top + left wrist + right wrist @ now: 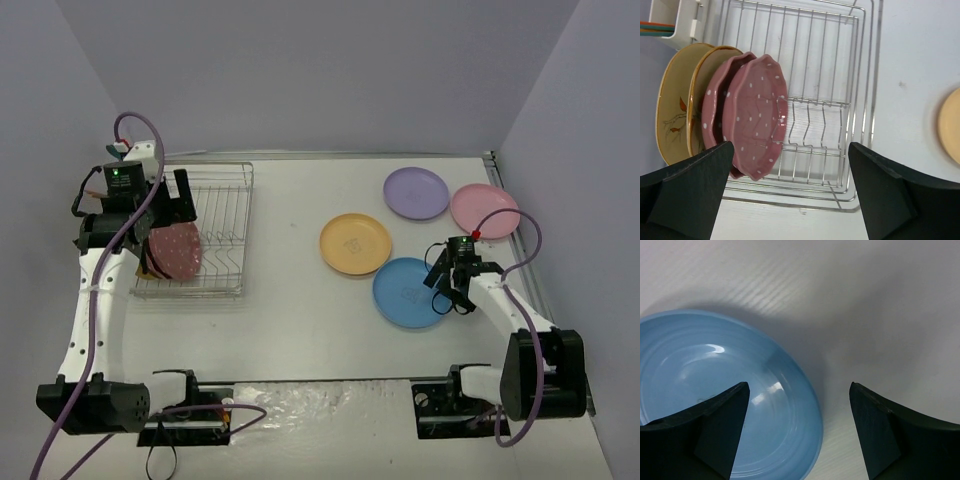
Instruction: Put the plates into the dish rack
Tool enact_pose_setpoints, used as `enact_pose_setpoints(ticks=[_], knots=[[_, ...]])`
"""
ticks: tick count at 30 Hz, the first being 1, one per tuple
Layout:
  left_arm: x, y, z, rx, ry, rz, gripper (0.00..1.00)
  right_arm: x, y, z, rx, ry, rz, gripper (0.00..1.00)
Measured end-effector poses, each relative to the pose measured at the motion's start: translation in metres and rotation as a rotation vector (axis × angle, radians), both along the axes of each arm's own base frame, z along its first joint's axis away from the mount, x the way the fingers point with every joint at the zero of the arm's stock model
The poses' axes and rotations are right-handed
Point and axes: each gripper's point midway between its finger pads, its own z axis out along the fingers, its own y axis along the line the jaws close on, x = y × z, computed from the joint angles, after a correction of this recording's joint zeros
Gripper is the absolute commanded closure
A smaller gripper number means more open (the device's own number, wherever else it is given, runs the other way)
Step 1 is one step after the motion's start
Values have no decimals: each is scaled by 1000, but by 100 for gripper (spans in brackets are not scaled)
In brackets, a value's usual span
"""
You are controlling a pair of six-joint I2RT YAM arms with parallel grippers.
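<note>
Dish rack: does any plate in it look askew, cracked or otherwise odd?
Nothing stands out. In the dish rack, two tan plates and two dark pink speckled plates stand on edge side by side, with no visible damage.

Four plates (747,117) in rack (812,127) (far left)

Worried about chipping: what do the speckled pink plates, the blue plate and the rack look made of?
Speckled pink plates: likely glazed ceramic, glossy, scalloped thick rims. Blue plate: smooth, shiny highlights, plastic or glazed ceramic; cannot tell. Rack: thin bright metal wire.
</note>
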Motion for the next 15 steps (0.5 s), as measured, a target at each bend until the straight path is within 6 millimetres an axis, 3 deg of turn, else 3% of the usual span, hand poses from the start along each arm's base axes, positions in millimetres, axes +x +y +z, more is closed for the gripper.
enact_pose_setpoints(ticks=[6,12,15], knots=[[-21,-22,4,-93,-24,-63,3,-1,8,-14,59,18,-2,51],[-34,-53,-10,-168,27,-152,3,7,17,-21,111,-3,6,88],[-40,-73,-13,-193,47,-213,3,14,24,-18,148,-37,13,100]])
